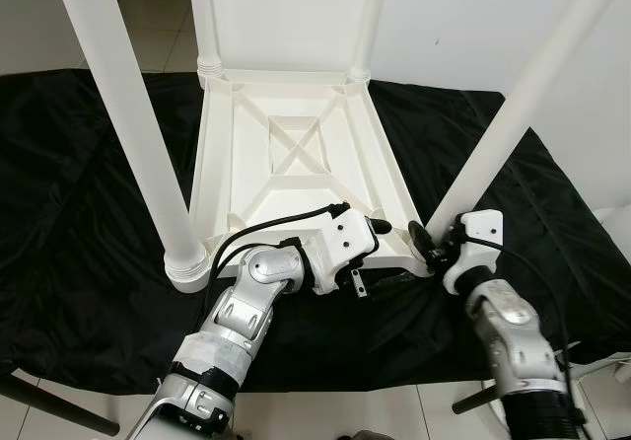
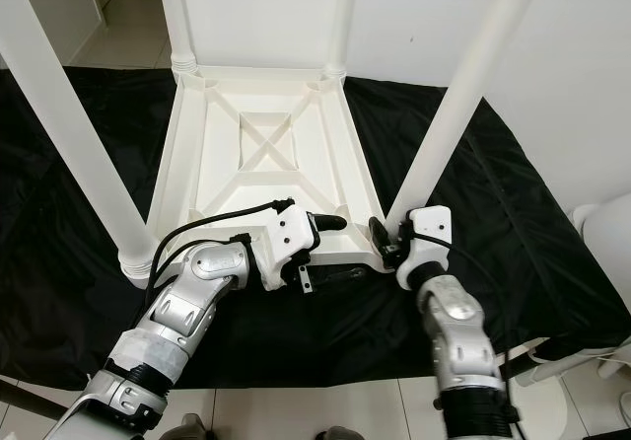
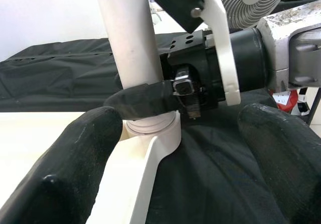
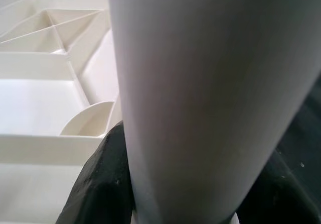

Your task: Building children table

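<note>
Black cloth (image 1: 89, 262) covers the work table under the upturned tabletop (image 1: 296, 154). Your right pincer (image 1: 431, 246) is clenched on the near-right leg (image 1: 493, 139) at its socket — the last leg's seating, likely. Beside it, your left pincer (image 1: 380, 226) stands released — twist and press next.

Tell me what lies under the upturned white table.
A black cloth lies under the table and spreads out on all sides. The work table beneath the cloth there is covered.
</note>
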Tool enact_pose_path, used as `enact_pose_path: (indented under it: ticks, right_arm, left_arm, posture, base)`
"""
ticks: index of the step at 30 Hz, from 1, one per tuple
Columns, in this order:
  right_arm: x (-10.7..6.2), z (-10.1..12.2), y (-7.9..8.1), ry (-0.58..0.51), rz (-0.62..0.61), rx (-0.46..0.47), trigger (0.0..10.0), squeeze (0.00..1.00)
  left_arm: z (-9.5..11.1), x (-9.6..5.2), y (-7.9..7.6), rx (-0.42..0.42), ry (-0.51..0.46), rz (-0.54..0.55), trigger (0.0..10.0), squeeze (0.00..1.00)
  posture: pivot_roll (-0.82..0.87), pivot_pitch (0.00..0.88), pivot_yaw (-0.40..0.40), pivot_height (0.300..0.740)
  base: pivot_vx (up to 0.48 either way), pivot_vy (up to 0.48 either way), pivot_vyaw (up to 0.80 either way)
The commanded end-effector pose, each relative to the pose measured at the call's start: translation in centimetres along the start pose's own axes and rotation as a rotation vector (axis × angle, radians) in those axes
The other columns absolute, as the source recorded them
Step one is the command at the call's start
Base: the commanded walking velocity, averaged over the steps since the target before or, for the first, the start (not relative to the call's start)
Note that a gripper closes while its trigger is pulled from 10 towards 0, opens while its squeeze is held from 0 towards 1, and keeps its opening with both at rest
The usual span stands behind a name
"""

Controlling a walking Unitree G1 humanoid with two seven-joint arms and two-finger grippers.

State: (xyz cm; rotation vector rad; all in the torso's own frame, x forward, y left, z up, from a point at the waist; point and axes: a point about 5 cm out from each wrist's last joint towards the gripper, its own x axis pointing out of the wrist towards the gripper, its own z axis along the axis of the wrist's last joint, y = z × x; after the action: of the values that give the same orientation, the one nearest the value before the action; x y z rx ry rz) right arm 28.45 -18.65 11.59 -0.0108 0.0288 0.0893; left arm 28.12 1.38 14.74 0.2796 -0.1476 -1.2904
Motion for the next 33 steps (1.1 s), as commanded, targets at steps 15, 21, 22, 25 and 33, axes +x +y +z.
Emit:
enact_pose_path:
  ticks: [15,21,22,25,33]
  right_arm:
    - [0.1,-0.3,3.5,0.028,-0.408,0.085,10.0,0.00]
    - [0.1,0.1,3.5,0.011,-0.390,0.100,10.0,0.73]
    - [0.1,0.2,3.5,0.008,-0.389,0.107,10.0,1.00]
    - [-0.2,0.3,3.4,-0.021,-0.366,0.117,10.0,1.00]
    - [-1.8,-0.6,2.2,-0.029,-0.246,0.076,10.0,0.00]
  left_arm:
    - [-0.2,0.2,0.1,-0.015,0.004,0.110,10.0,0.00]
    - [-0.2,0.3,0.1,-0.014,0.005,0.111,10.0,0.00]
    - [-0.2,0.2,0.1,-0.013,0.005,0.111,10.0,0.00]
    - [-0.2,0.2,0.1,-0.014,0.004,0.114,10.0,0.00]
    - [0.0,0.3,0.3,-0.018,-0.004,0.118,10.0,0.00]
  posture:
    - [0.00,0.000,-0.051,0.740]
    - [0.00,0.000,-0.053,0.740]
    - [0.00,0.000,-0.053,0.740]
    - [0.00,0.000,-0.054,0.740]
    - [0.00,0.000,-0.055,0.740]
  base:
    - [0.000,0.000,0.00]
    - [0.000,0.000,0.00]
    - [0.000,0.000,0.00]
    - [0.000,0.000,0.00]
    - [0.000,0.000,0.00]
